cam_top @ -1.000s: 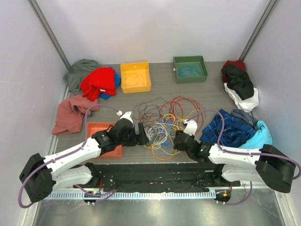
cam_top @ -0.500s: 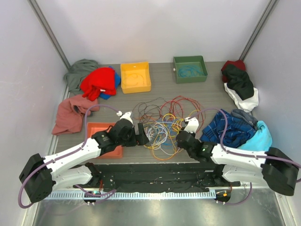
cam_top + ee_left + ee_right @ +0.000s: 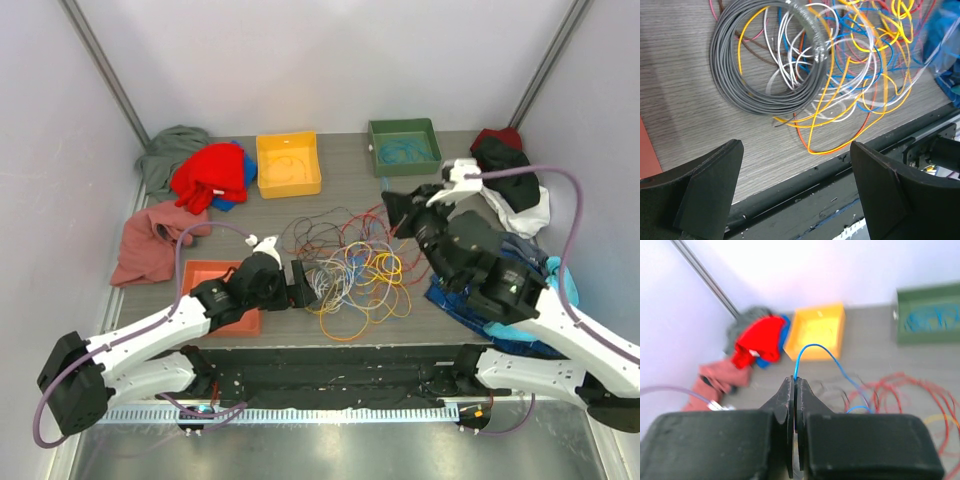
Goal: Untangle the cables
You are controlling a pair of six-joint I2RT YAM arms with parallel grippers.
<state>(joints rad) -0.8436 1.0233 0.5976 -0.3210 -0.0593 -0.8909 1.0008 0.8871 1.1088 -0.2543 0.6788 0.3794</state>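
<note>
Right fingers (image 3: pixel 789 390) higher (with blue cable (image 3: pixel 812 346))

A grey wood-grain surface (image 3: pixel 345 195) is boxed in by plain white walls: the back wall (image 3: pixel 320 60) at 12 o'clock, the left wall (image 3: pixel 50 200) at 9 o'clock and the right wall (image 3: pixel 600 130) at 3 o'clock. Slanting metal posts (image 3: pixel 105 70) mark the corners at 11 and 1 o'clock. At 6 o'clock a black rail (image 3: pixel 330 365) edges the surface, with a brushed metal floor (image 3: pixel 320 455) below it. The light is soft and even.

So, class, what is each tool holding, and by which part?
The right tool pinches a blue cable at the foot of its arch; the left tool holds nothing.
</note>
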